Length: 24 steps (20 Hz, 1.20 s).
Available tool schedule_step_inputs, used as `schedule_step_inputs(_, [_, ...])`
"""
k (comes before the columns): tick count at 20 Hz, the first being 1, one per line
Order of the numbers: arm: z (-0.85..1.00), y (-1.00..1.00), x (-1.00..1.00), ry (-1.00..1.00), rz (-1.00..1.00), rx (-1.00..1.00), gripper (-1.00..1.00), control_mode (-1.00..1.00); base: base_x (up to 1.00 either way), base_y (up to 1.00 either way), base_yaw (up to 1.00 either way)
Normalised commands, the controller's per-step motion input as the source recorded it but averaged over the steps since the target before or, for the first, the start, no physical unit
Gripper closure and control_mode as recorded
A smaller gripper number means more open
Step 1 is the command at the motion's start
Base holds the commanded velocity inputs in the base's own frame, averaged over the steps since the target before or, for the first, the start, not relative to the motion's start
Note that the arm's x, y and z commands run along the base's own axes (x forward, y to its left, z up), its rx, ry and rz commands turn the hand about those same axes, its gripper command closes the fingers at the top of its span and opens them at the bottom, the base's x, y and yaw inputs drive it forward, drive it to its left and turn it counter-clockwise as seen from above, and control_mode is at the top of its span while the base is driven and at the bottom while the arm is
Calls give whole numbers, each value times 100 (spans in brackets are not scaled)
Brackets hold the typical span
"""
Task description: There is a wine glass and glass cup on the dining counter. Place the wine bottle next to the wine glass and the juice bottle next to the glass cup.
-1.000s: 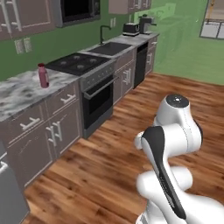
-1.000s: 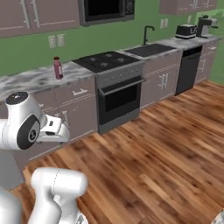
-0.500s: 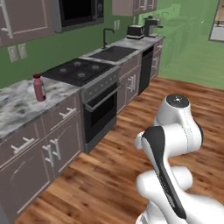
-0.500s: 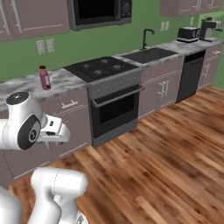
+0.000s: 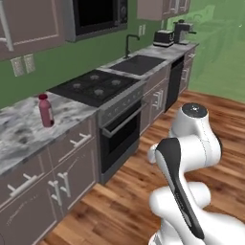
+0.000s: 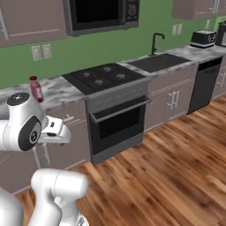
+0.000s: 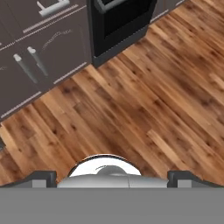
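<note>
A green wall (image 6: 159, 20) backs a marbled wall counter (image 5: 19, 134) over brown cabinets (image 5: 72, 167) with pale bar handles. A black cooktop (image 5: 93, 86) sits above a dark oven (image 6: 117, 126), a microwave (image 6: 101, 13) hangs overhead, and a sink (image 6: 159, 62) with a black faucet lies beyond. A toaster (image 6: 202, 39) stands farther along. Warm wood planks (image 7: 144, 100) cover the floor
</note>
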Motion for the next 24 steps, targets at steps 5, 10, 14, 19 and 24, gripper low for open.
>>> schedule_step_inputs(5, [0, 0, 0, 0, 0, 0, -100, 100, 85, 0, 23])
schedule_step_inputs(10, [0, 0, 0, 0, 0, 0, -100, 100, 81, 0, 29])
schedule_step_inputs(14, [0, 0, 0, 0, 0, 0, -100, 100, 77, 0, 34])
schedule_step_inputs(19, [0, 0, 0, 0, 0, 0, -100, 100, 73, -1, 36])
schedule_step_inputs(24, [0, 0, 0, 0, 0, 0, -100, 100, 69, -4, 39])
